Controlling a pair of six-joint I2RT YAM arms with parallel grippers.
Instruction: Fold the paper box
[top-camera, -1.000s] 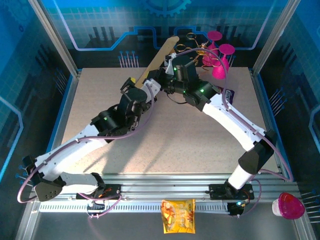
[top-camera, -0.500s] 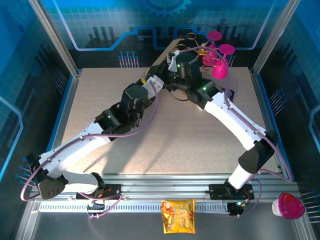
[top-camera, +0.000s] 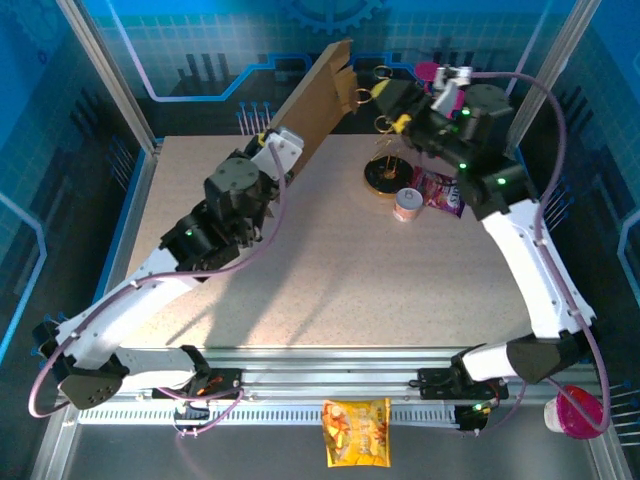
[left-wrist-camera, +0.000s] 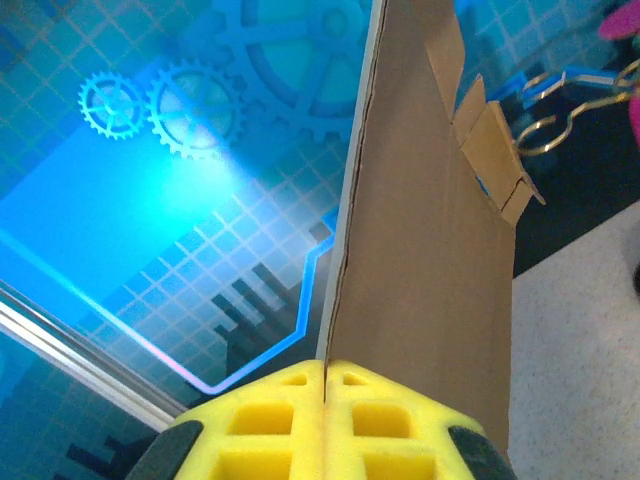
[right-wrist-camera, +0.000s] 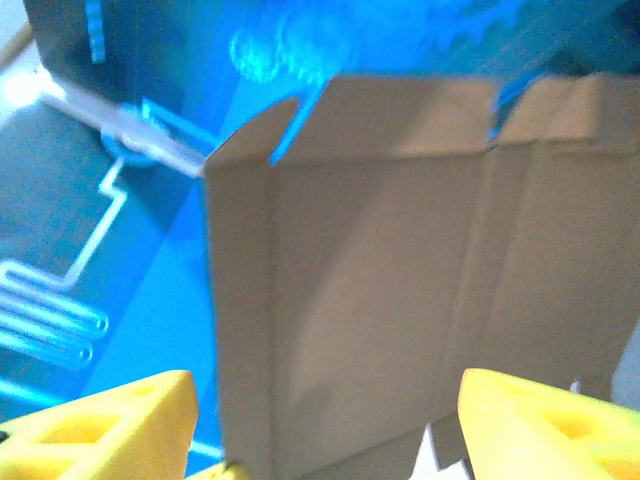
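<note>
bag (top-camera: 357, 432): orange and yellow, flat on the near rail between the two arm bases
cup (top-camera: 577, 412): pink-topped, at the near right corner, off the table
table (top-camera: 330, 290): speckled beige; we see both arms reach across it toward the far edge
left gripper (top-camera: 266, 142): raised over the far left of the table and clamped on the box's lower edge; in the left wrist view its yellow pads (left-wrist-camera: 265, 420) press together on the cardboard
can (top-camera: 407, 205): small, upright on the table right of centre, near the stand
packet (top-camera: 440, 190): purple, flat, just right of the can, partly under the right arm
stand (top-camera: 385, 176): a round dark base with thin gold hoops rising from it, just behind the can
box (top-camera: 318, 95): a flat brown cardboard sheet held off the table, slanting up from the left gripper toward the far wall; from the left wrist we see its broad face (left-wrist-camera: 420, 260) rise with small tabs sticking out on the right
right gripper (top-camera: 368, 96): up at the box's top end, just beside the tabs; in the right wrist view its yellow fingers (right-wrist-camera: 110, 425) are spread wide with the blurred sheet (right-wrist-camera: 380, 300) standing ahead of them; it holds nothing, and we cannot tell whether either finger touches the cardboard
</note>
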